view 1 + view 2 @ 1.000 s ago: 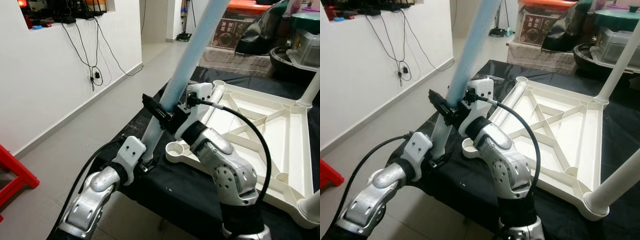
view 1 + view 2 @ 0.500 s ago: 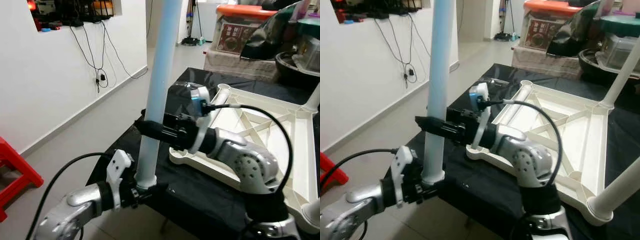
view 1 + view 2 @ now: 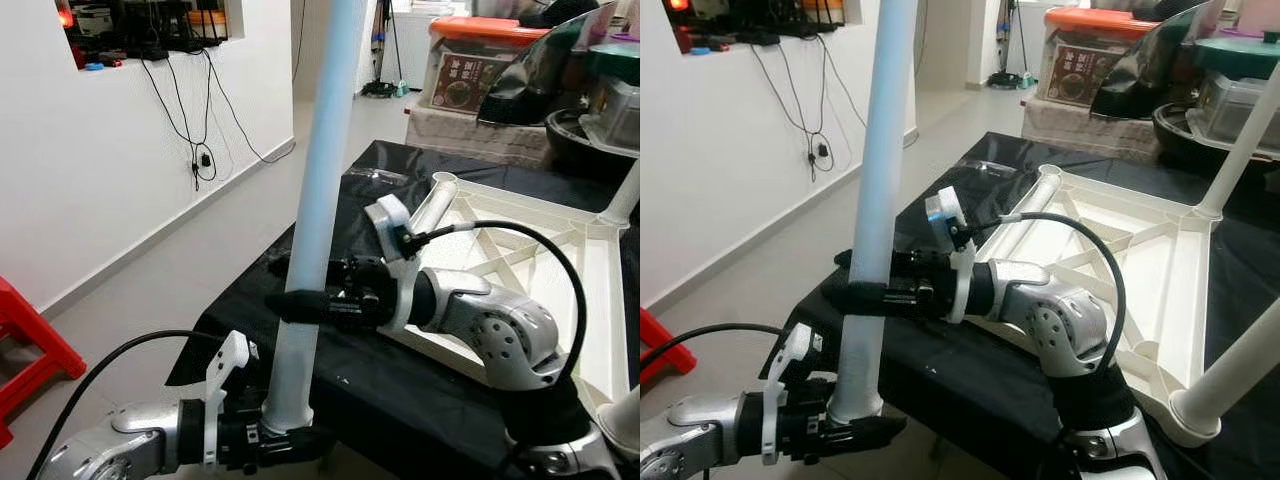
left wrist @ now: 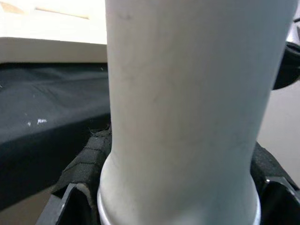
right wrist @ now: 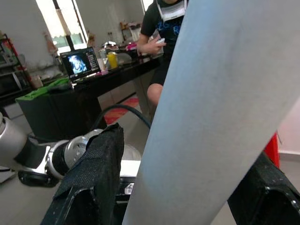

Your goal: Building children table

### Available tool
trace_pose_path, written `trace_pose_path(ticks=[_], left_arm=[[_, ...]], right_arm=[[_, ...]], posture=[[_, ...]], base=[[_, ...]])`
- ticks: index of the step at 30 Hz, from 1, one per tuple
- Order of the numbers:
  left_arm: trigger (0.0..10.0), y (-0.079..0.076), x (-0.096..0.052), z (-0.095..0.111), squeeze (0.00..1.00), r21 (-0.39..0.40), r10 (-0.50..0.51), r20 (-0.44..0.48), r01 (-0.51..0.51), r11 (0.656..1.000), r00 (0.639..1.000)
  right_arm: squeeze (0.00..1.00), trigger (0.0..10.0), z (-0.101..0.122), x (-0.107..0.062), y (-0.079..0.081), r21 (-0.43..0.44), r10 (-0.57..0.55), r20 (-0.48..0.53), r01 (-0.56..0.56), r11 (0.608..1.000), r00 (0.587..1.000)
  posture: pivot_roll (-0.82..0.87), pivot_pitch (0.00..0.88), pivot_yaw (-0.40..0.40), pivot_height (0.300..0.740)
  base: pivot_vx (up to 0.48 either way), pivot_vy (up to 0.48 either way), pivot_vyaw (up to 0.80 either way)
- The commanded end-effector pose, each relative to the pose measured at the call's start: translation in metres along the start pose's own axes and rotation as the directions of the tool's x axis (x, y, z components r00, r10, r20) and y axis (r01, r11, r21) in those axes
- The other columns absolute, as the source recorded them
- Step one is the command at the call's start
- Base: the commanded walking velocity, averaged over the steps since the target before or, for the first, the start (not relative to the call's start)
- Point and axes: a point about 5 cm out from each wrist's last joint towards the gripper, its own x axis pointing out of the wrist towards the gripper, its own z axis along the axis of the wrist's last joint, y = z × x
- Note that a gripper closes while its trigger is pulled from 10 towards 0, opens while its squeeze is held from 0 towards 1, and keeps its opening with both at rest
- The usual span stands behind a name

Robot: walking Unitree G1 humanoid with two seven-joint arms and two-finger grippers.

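Leg (image 3: 318, 180) swung from tilted to near upright since a second ago, off the tabletop (image 3: 420, 390) edge. Left claw (image 3: 285, 440) pinches its base, right claw (image 3: 300, 305) clamps mid-shaft. Likely light, stiff, slick; two-point hold suits.

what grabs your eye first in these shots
A tall pale blue table leg stands nearly upright, off the black-draped table's near corner. The left gripper clamps its bottom end, the right gripper grips it higher up. Behind lies the upside-down white tabletop.
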Motion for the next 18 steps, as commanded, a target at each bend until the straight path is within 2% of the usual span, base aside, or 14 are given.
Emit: trace_pose_path(ticks=[1,3,10,14,18], left_arm=[[10.0,0.004,-0.006,-0.002,0.0,-0.005,0.022,-0.029,-0.023,1.0,0.999],[10.0,0.004,-0.006,-0.002,0.0,-0.005,0.022,-0.029,-0.023,1.0,0.999],[10.0,0.016,-0.007,0.002,0.0,0.098,0.064,-0.084,-0.056,0.994,0.994],[10.0,0.023,-0.002,0.016,0.0,0.13,0.086,-0.041,-0.08,0.988,0.995],[10.0,0.024,0.0,0.019,0.0,0.131,0.079,-0.026,-0.075,0.989,0.997]], right_arm=[[0.0,10.0,-0.005,0.005,0.003,0.026,0.036,-0.035,-0.036,0.999,0.999],[0.0,10.0,-0.005,0.005,0.003,0.026,0.036,-0.035,-0.036,0.999,0.999],[0.0,10.0,-0.01,0.009,0.003,0.07,0.029,-0.028,-0.027,0.997,0.999],[0.0,10.0,-0.008,0.013,0.005,0.092,0.028,0.001,-0.028,0.995,1.0],[0.0,10.0,-0.006,0.016,0.006,0.098,0.034,0.015,-0.035,0.995,0.999]], posture=[[0.07,0.0,-0.006,0.74],[0.07,0.0,-0.006,0.74],[0.07,0.0,-0.008,0.74],[0.07,0.002,-0.009,0.74],[0.07,0.003,-0.008,0.74]], base=[[0.0,0.0,0.0],[0.0,0.0,0.0],[0.0,0.0,0.0],[0.0,0.0,0.0],[0.0,0.0,0.0]])
